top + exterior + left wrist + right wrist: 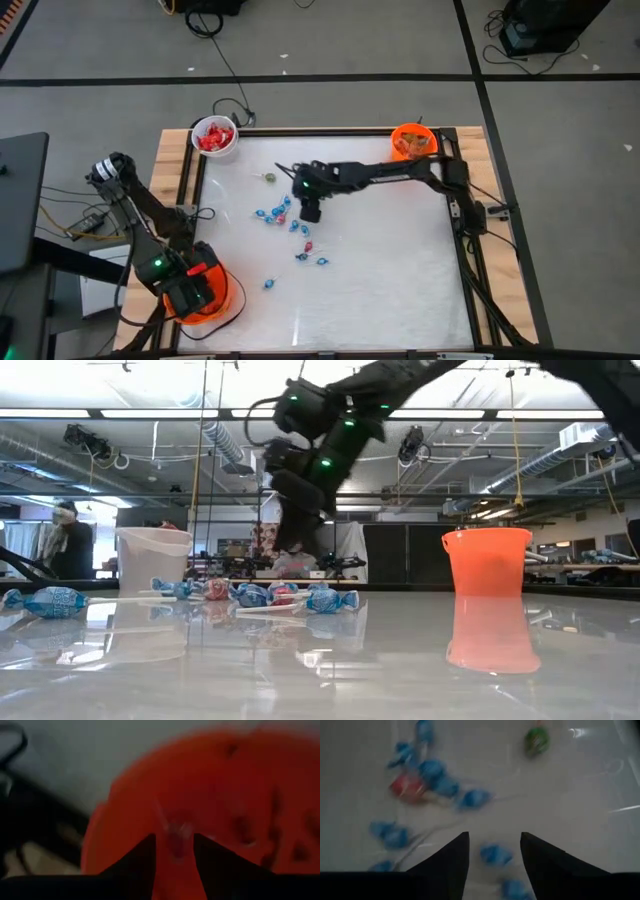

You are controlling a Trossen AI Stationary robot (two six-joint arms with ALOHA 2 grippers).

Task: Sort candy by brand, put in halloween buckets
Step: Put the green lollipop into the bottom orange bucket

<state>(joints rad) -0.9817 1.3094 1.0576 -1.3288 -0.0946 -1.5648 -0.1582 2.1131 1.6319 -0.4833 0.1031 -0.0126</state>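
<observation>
**Dropping one sweet, reaching for the next**

Near me, my left pincer [196,290] hangs right over the big orange bucket [218,297] at the tabletop's [400,260] near left corner. In its wrist view the fingers [145,860] stand a little apart with a small clear-wrapped thing between them; I cannot tell if it is gripped or already let go. I should spread the fingers fully and wait for it to drop inside before lifting away.

Farther out, my right pincer [309,211] hangs spread over the blue candy [270,214] in the middle. I should pick one blue piece that lies alone, come straight down, and not catch a stick or the red sweet [406,786] mixed in.

Beyond are one green sweet [267,178], the white bucket [215,138] with red packets, and the small orange bucket [412,141].

The wrist views are blurry. The left arm hides most of the big bucket's inside.
</observation>
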